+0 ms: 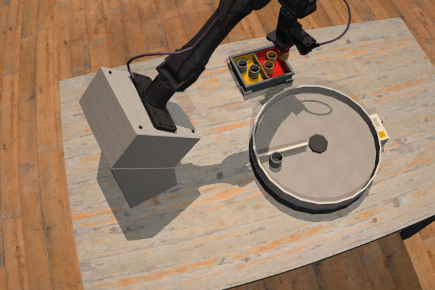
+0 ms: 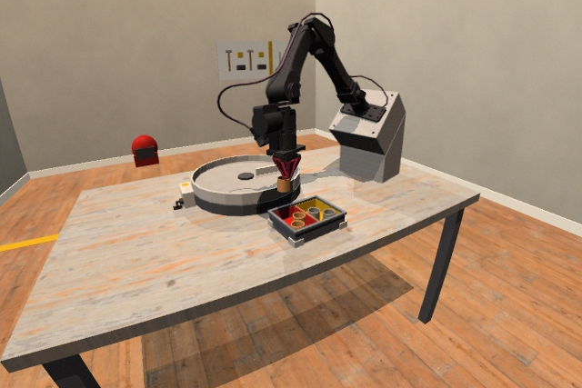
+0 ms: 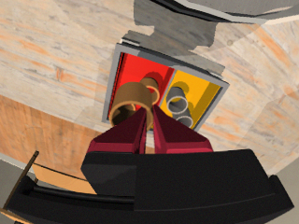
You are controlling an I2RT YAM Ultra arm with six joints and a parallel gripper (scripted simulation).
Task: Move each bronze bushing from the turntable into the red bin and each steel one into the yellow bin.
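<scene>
My gripper (image 1: 283, 52) is shut on a bronze bushing (image 1: 283, 55) and holds it above the red bin (image 1: 275, 64). The held bushing also shows in the exterior view (image 2: 283, 184) and in the wrist view (image 3: 127, 108), pinched by its wall between the red fingers. Two bronze bushings (image 1: 270, 61) stand in the red bin. Two steel bushings (image 1: 247, 67) stand in the yellow bin (image 1: 247, 73). One steel bushing (image 1: 274, 162) stands on the turntable (image 1: 316, 146) by its white bar, near the left rim.
The two bins share one dark tray (image 2: 307, 220) just behind the turntable, towards its back left. The arm's grey base block (image 1: 133, 132) stands at the table's left. A small white box (image 1: 380, 132) sits at the turntable's right rim.
</scene>
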